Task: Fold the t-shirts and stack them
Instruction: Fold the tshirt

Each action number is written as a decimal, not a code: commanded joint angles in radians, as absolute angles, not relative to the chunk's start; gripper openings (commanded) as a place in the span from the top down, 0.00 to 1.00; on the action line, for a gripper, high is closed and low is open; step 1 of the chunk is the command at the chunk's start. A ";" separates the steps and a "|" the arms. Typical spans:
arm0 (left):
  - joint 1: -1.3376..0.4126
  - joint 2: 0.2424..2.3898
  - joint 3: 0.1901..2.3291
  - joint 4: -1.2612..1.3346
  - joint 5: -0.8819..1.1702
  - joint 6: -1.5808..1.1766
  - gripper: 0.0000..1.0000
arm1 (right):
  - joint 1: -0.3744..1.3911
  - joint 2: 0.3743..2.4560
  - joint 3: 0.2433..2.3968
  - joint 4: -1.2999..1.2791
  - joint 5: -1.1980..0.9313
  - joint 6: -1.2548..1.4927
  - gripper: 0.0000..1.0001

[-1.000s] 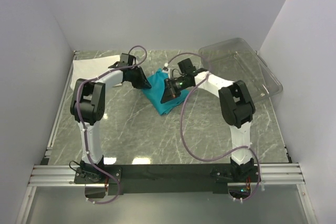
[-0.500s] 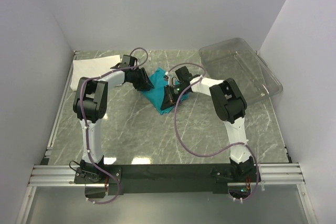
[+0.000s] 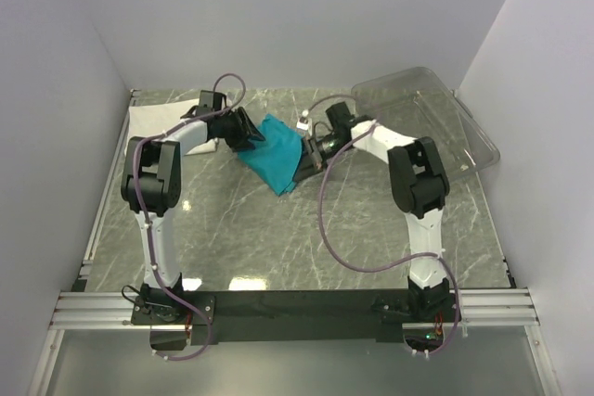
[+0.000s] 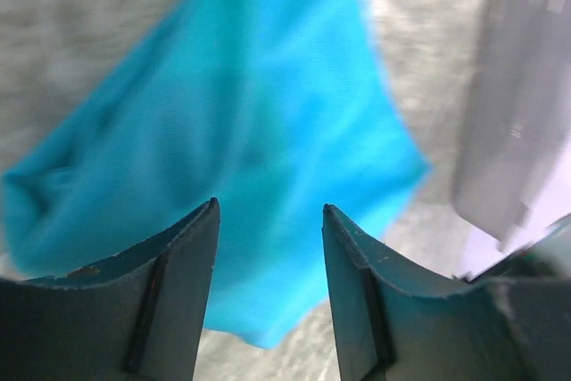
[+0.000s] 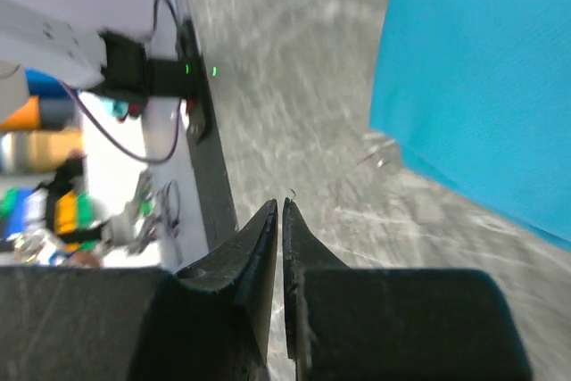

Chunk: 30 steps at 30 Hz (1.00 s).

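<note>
Marbled grey-green tabletop (image 3: 278,229), plain white walls (image 3: 278,16) around. The teal t-shirt (image 3: 276,153) sits bunched mid-table, the white t-shirt (image 3: 158,118) in the far-left corner. Over the teal one the left gripper (image 4: 269,211) is spread apart, and the right gripper (image 5: 280,211) is pinched together beside it.

The teal t-shirt (image 3: 275,157) is matt cloth; the white t-shirt (image 3: 154,121) likewise; the worktop (image 3: 278,238) glossy, marble-veined; the tray (image 3: 432,127) clear, shiny plastic.

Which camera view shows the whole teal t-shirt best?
The top external view: the teal t-shirt is seen nearly whole, between the two arms. The left wrist view shows it close but blurred and cropped; the right wrist view shows only one edge.
</note>
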State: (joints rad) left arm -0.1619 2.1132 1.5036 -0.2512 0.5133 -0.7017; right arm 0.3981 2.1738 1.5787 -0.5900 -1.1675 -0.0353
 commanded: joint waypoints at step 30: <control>-0.221 2.102 1.345 -0.163 0.637 -0.703 0.57 | 0.261 2.315 1.804 -0.560 -0.534 0.350 0.96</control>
